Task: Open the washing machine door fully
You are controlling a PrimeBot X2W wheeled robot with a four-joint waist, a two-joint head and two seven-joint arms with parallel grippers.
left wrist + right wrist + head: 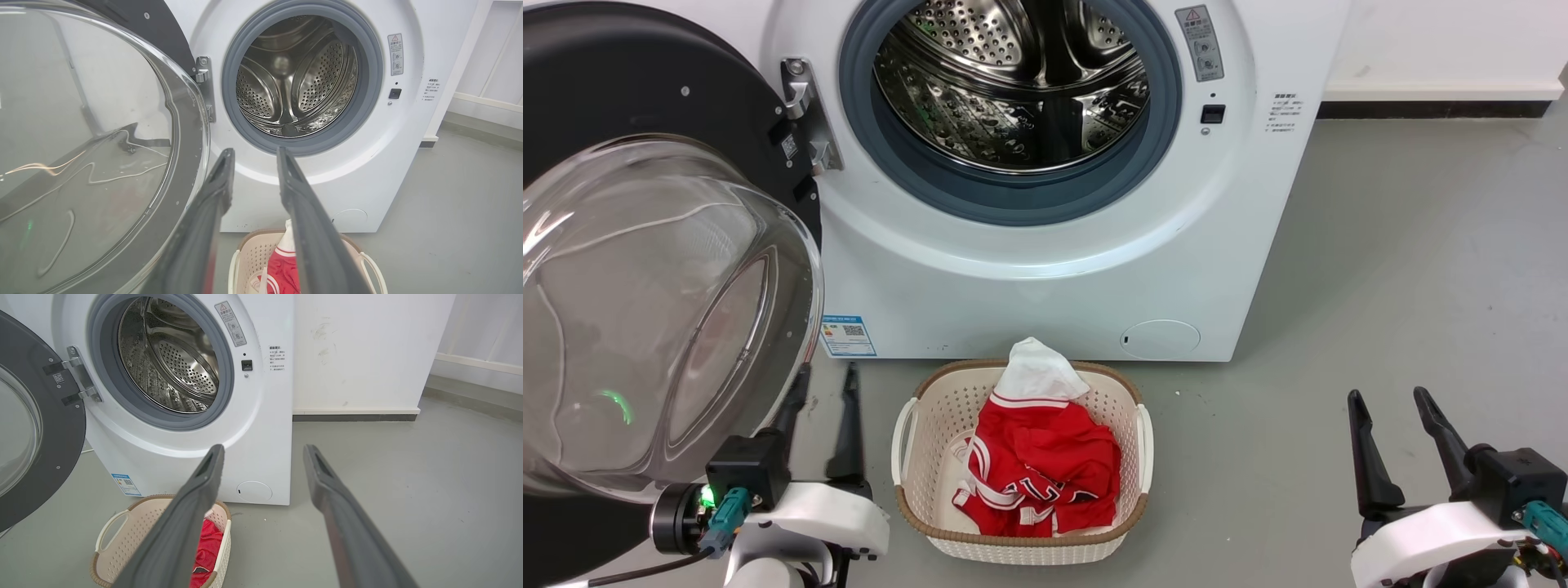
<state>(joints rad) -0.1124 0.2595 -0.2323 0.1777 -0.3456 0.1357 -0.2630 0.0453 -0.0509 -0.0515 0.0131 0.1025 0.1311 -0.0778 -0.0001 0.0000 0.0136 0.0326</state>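
Note:
The washing machine [1045, 278] is a white front-loader with its steel drum [1013, 82] exposed. The washing machine door [645, 90], a black disc with a bulging glass bowl, stands swung out to the left on its hinge, its inner side facing me. My left gripper [827, 371] is open, low beside the right rim of the glass bowl; whether a finger touches it I cannot tell. In the left wrist view the open gripper [255, 152] points at the drum mouth with the door [81, 122] just to its left. My right gripper [1388, 396] is open over bare floor, well right of the machine [184, 428].
A cream laundry basket [1021, 539] holding red and white clothes [1037, 465] sits on the grey floor right before the machine, between my arms. A white wall with a dark skirting strip [1437, 108] runs to the right of the machine.

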